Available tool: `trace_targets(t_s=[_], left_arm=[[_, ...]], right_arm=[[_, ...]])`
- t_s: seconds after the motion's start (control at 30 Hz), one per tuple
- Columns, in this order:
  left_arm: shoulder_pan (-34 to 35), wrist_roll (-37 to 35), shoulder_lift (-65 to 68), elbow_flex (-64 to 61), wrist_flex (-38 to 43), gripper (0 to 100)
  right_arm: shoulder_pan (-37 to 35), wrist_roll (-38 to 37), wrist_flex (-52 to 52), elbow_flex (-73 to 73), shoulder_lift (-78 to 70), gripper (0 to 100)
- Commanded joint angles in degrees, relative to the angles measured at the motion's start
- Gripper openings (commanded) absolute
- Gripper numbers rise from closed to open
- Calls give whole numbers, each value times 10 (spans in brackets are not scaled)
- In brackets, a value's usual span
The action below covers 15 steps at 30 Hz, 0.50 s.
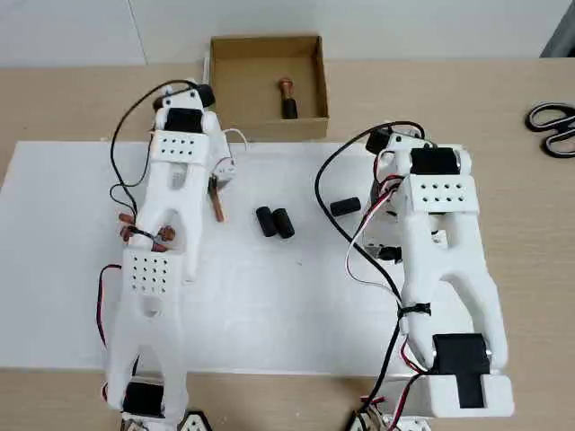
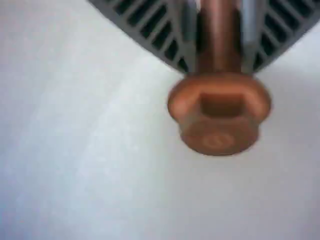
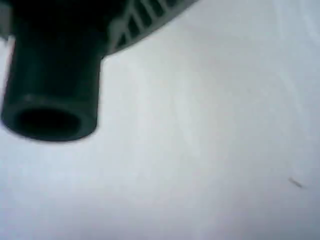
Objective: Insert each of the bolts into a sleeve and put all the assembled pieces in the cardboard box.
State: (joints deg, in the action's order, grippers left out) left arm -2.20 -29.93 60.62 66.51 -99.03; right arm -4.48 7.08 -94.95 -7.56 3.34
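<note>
Bolt (image 2: 218,115) sits clamped in my left fingers (image 2: 150,22); my right fingers (image 3: 150,15) grip a black sleeve (image 3: 50,85), both over the white sheet (image 1: 269,305).

Wooden table (image 1: 467,99) under a white sheet (image 1: 269,305) — pale wall (image 1: 359,22), perhaps, behind.
</note>
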Motion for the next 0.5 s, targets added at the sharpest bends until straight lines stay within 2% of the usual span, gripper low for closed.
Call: trace_targets(t_s=[0.0, 0.23, 0.47], left_arm=[[-9, 1, -7, 69, -14, 6], [-39, 2, -15, 102, -15, 6], [-64, 3, -119, 93, -16, 6]], right_arm=[[2, -4, 1, 3, 29, 4], [2, -4, 1, 3, 30, 4], [2, -4, 1, 3, 58, 4]])
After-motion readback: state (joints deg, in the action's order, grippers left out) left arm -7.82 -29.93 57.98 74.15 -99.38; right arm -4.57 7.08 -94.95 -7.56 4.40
